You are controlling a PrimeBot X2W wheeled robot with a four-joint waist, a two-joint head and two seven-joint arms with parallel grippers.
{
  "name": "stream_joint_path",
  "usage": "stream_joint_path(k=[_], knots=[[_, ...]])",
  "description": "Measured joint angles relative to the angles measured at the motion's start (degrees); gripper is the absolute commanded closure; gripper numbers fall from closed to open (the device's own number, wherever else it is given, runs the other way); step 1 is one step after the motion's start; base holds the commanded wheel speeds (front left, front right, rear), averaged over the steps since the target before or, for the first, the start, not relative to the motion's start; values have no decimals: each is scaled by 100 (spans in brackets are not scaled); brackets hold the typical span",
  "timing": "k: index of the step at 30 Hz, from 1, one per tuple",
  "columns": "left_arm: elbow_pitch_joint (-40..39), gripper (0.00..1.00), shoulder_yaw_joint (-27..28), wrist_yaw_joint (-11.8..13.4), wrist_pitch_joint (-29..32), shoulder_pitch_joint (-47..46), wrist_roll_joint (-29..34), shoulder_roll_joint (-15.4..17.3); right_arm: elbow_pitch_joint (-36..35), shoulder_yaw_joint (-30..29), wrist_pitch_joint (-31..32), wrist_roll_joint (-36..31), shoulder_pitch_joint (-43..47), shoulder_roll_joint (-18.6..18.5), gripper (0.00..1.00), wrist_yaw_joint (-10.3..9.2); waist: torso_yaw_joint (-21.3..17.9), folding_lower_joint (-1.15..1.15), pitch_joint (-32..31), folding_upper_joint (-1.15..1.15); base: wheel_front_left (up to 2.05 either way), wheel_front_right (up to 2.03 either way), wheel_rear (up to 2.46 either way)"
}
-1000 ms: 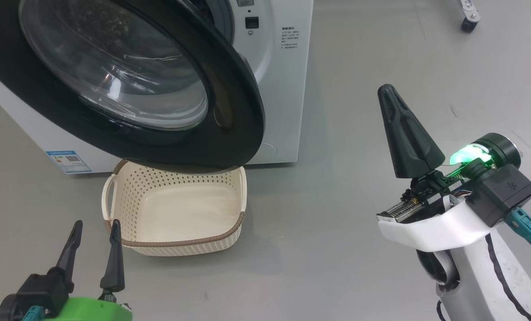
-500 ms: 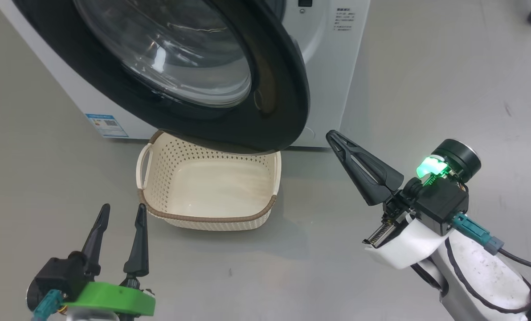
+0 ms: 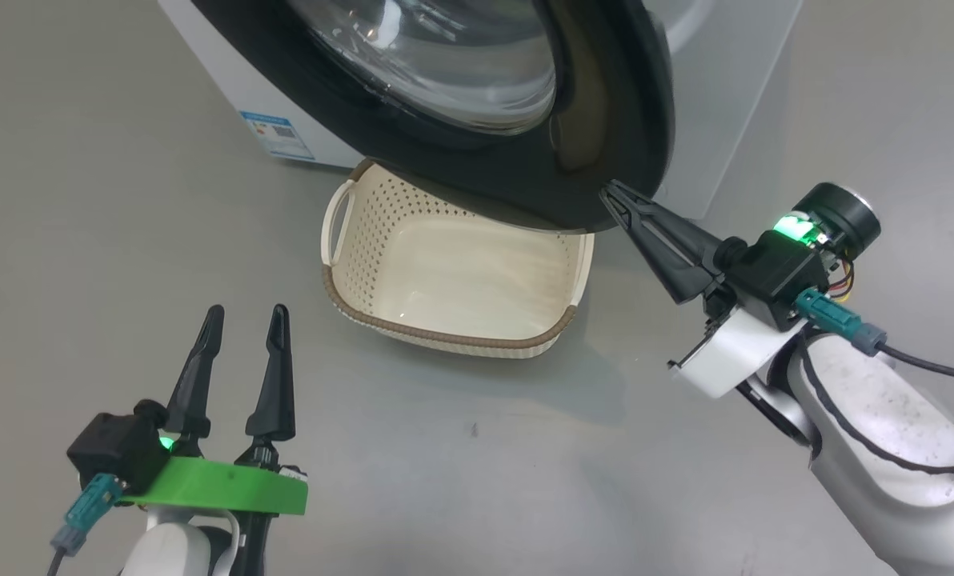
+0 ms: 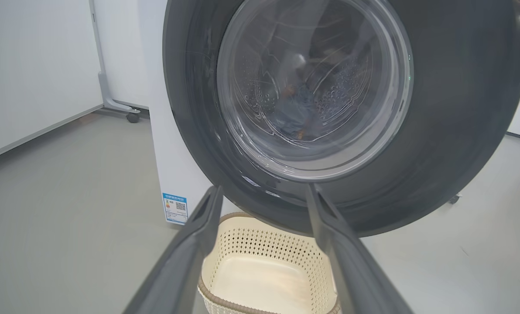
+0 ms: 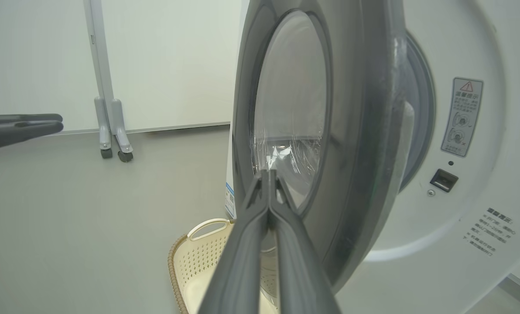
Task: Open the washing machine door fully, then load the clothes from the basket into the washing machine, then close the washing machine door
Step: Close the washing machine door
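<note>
1. Jaws: left gripper spread wide and empty, well above the floor; right gripper pinched shut on nothing.
2. Change: right tip was well clear and is now at the lower rim of the washing machine door. Contact unclear, and the head camera swung too.
3. Basket sits bare under the half-open door; the clothes show dimly through the glass, so loading looks done and a closing push seems next.
4. Beyond the washing machine: grey floor, white wall, wheeled stand.

Far basket rim behind door
</note>
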Motion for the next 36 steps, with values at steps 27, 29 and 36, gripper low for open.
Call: stream_joint_path(k=[27,29,36], knots=[[-177,0,-364,0,0,-471,-633,-52,1029,-1189,-26,454,-1519,208,100,-280,681,0,1109,0,0,0,0],[-194,0,-409,0,0,-499,-634,-55,1077,-1235,-25,454,-1700,204,100,-307,672,0,1177,0,0,0,0],[-202,0,-726,0,0,-625,-691,-64,1252,-1383,-24,455,-2326,207,100,-313,661,0,1444,0,0,0,0]])
